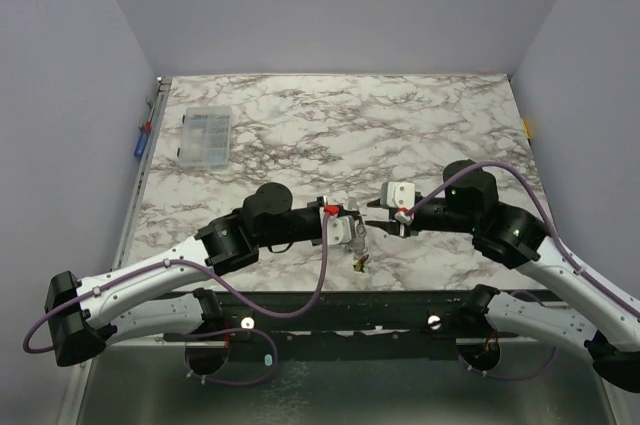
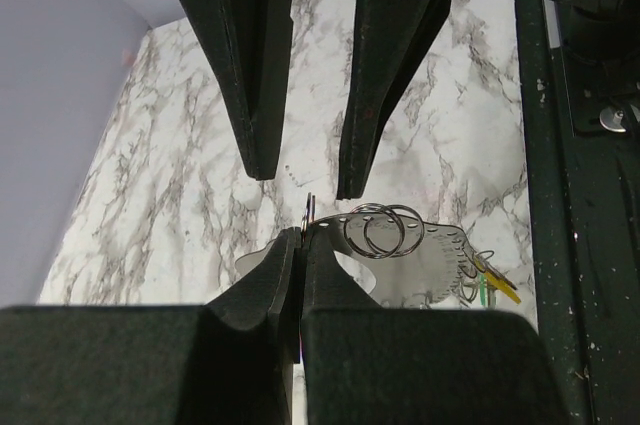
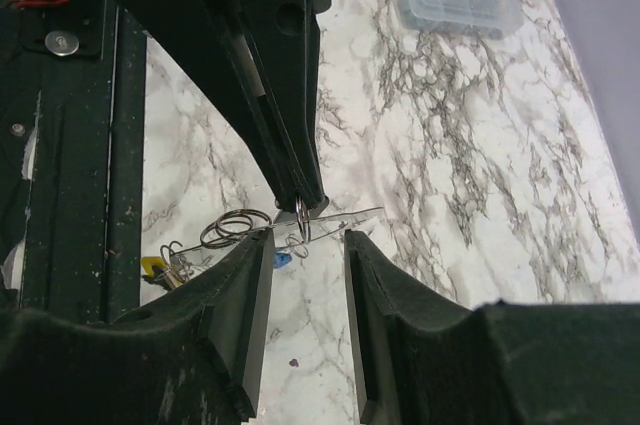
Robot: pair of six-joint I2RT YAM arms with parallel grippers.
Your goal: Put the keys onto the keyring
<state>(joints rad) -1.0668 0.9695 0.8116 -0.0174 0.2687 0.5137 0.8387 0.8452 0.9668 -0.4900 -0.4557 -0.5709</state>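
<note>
So the keyring [image 2: 440, 250] is pinched tight in the closed left gripper [image 2: 300, 240], high over the worktop [image 1: 400, 125] near its front edge, with the keys [image 2: 490, 285] dangling off it. The right gripper [image 3: 305, 243] is parked right beside it, jaws spread apart.

White arms [image 1: 140, 280] with black joints [image 1: 228, 242] (purple cables [image 1: 322, 260] looped alongside), black fingers [image 2: 250, 65].

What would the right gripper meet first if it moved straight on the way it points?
Most likely the shut left gripper and the keyring it pinches, directly ahead of the right gripper, whose jaws are open; depth is unclear.
</note>
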